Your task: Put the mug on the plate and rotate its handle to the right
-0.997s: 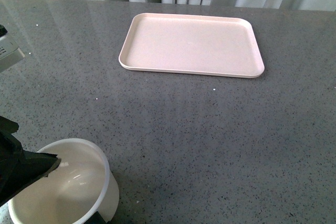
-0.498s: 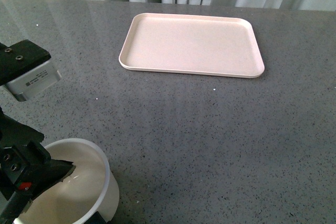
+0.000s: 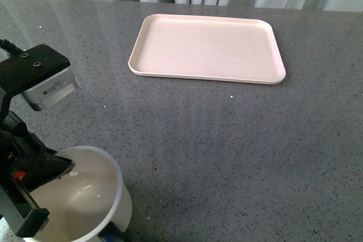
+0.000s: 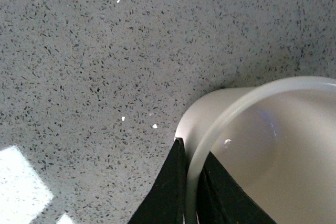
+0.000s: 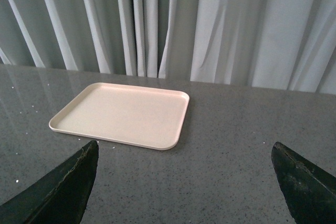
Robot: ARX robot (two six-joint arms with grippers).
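The white mug (image 3: pixel 85 199) sits at the near left of the table, and I look down into its open top. A dark bit of the handle (image 3: pixel 113 235) peeks out at the picture's lower edge. My left gripper (image 3: pixel 54 169) is shut on the mug. In the left wrist view its black fingers (image 4: pixel 173 187) pinch the mug's rim (image 4: pixel 252 95), one inside and one outside. The pale pink plate (image 3: pixel 207 49) lies bare at the far middle, well away from the mug. My right gripper (image 5: pixel 184 150) is open, holds nothing, and faces the plate (image 5: pixel 123 114) from a distance.
The grey speckled table (image 3: pixel 238 140) stretches between the mug and the plate. White curtains (image 5: pixel 210 24) hang behind the table's far edge. The left arm's wrist block (image 3: pixel 45 80) hangs above the table's left side.
My left arm has come further into the front view, moving right, and its fingers now sit on the mug's rim. The mug has shifted slightly right and looks a little larger.
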